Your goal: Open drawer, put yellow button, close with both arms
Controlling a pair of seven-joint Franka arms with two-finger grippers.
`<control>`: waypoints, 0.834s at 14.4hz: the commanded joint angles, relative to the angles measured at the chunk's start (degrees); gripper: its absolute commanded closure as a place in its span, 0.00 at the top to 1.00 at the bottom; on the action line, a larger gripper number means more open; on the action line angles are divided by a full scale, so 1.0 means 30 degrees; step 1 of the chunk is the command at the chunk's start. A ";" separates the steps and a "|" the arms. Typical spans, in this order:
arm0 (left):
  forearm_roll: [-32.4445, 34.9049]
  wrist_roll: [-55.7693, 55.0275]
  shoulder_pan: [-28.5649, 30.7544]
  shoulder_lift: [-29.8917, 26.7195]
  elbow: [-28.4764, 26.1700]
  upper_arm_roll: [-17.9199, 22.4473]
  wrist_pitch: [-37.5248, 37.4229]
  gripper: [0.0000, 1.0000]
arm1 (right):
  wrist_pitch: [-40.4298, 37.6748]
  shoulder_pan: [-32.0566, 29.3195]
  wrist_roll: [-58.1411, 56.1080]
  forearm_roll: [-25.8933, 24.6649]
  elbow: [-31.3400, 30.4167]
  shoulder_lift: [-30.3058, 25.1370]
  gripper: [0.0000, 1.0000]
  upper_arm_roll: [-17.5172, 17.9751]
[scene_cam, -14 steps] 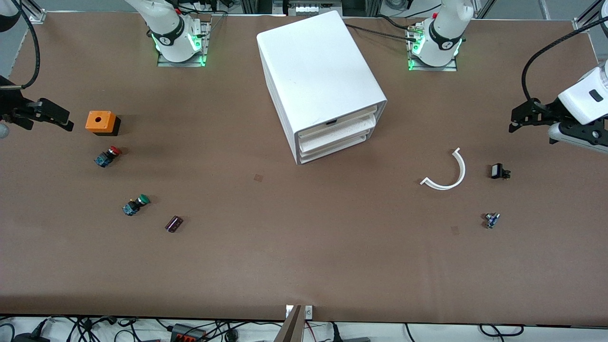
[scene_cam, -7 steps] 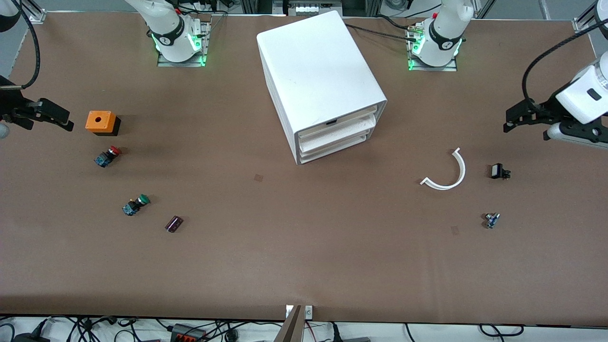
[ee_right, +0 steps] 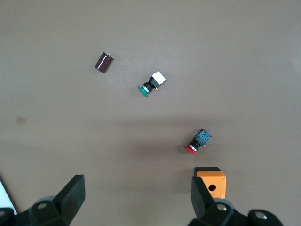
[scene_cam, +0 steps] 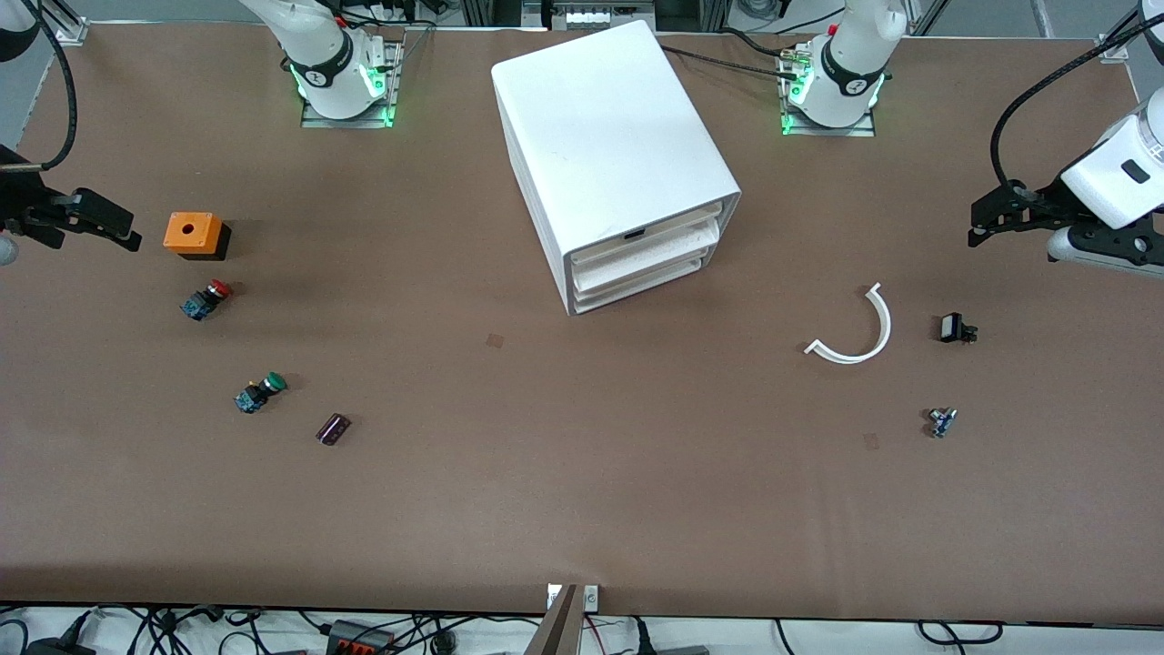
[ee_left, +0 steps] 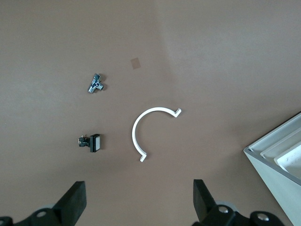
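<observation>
White three-drawer cabinet [scene_cam: 618, 164]: all drawers flush. Yellow button: out here, inside already or absent; can't tell which. Left gripper [ee_left: 136, 207] and right gripper [ee_right: 136, 200] hover at their table ends, fingers spread, holding nothing.

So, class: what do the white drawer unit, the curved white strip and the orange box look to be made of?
Drawer unit: probably plastic, smooth matt white shell with rounded edges. Curved strip: likely thin plastic, uniform white. Orange box: seemingly moulded plastic, even matt colour, black base.
</observation>
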 commanded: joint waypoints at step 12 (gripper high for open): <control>0.0275 -0.0288 -0.0029 0.0432 0.0896 -0.0103 -0.0436 1.00 | 0.0049 -0.0186 -0.0098 0.0313 -0.0542 -0.0554 1.00 0.0235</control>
